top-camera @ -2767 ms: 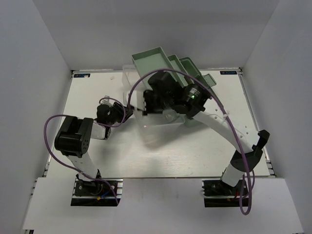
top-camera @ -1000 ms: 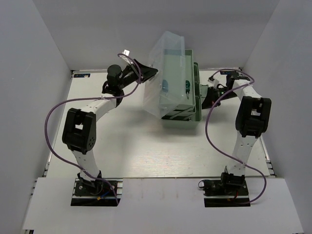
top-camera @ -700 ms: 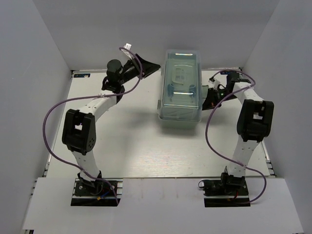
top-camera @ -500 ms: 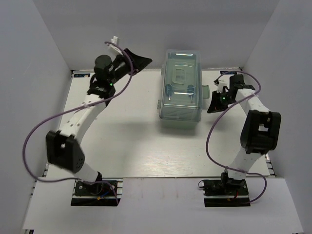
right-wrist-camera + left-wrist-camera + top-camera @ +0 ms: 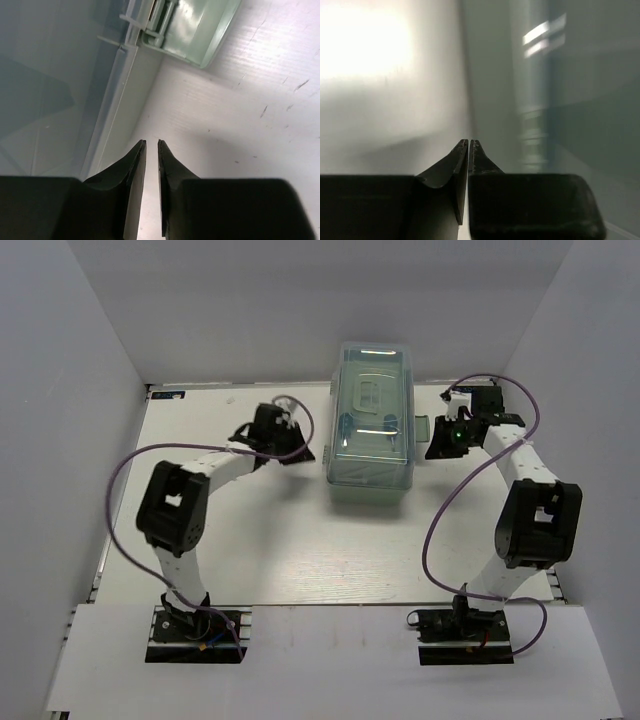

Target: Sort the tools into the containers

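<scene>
The toolbox point(image 5: 372, 420) stands shut at the back middle of the table, its translucent lid and handle over the mint-green trays. Two small dark tool shapes point(image 5: 385, 421) show dimly through the lid; the other tools are hidden. My left gripper point(image 5: 303, 453) is low over the table just left of the box, jaws shut and empty point(image 5: 469, 142); the box's blurred wall point(image 5: 580, 100) fills the right of the left wrist view. My right gripper point(image 5: 433, 447) is beside the box's right side, jaws nearly together and empty point(image 5: 151, 142), next to the lid edge point(image 5: 115, 75) and a green tab point(image 5: 200, 30).
White table point(image 5: 300, 540) enclosed by white walls at the left, back and right. Purple cables loop off both arms. Both arm bases sit at the near edge.
The trays folded in and the lid came down shut. My left arm dropped from high at the back toward the table left of the box. My right gripper stayed by the box's right side.
</scene>
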Motion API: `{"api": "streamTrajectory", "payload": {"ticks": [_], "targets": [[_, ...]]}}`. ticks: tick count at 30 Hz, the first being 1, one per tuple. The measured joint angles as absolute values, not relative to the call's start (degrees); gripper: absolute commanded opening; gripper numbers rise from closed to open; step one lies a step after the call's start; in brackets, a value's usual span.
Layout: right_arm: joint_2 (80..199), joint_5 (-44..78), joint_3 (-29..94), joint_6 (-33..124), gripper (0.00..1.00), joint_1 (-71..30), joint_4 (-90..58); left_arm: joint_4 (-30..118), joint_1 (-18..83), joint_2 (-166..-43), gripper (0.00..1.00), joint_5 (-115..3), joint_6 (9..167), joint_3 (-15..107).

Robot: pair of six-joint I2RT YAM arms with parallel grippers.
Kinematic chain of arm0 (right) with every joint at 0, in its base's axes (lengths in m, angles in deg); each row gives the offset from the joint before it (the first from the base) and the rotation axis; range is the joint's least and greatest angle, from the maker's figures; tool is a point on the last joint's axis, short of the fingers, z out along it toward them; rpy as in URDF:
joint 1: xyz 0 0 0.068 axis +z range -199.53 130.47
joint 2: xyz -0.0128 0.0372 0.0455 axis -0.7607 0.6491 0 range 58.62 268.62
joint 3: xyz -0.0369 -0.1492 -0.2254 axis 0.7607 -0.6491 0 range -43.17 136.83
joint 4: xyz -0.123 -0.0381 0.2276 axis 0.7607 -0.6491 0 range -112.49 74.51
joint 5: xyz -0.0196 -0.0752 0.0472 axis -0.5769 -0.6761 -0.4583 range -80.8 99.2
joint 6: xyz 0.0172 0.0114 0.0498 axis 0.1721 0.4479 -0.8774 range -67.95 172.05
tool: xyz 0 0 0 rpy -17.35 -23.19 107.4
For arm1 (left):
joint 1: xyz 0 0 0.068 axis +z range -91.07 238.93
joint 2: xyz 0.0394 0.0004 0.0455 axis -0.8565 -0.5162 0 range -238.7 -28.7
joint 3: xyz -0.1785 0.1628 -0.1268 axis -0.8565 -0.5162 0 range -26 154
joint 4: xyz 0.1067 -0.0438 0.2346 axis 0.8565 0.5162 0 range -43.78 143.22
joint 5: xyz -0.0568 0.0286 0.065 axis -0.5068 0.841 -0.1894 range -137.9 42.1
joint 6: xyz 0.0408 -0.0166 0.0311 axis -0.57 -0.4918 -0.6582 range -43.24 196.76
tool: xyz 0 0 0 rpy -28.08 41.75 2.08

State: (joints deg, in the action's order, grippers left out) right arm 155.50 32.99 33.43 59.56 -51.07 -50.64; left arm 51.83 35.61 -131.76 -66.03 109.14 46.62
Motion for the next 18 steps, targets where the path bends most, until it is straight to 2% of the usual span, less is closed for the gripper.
{"api": "streamTrajectory", "payload": {"ticks": [4, 11, 18], "targets": [[152.86, 31.63, 31.68, 59.71, 0.22, -51.07, -49.33, 56.31, 32.23, -139.19, 0.16, -67.48, 107.42, 45.33], [147.74, 31.59, 29.52, 59.87, 0.24, -51.33, -48.3, 52.96, 28.84, -138.98, 0.16, -71.72, 105.67, 45.39], [147.04, 30.15, 29.01, 60.02, 0.24, -51.44, -48.35, 52.61, 28.31, -138.01, 0.16, -70.87, 105.47, 44.54]]}}
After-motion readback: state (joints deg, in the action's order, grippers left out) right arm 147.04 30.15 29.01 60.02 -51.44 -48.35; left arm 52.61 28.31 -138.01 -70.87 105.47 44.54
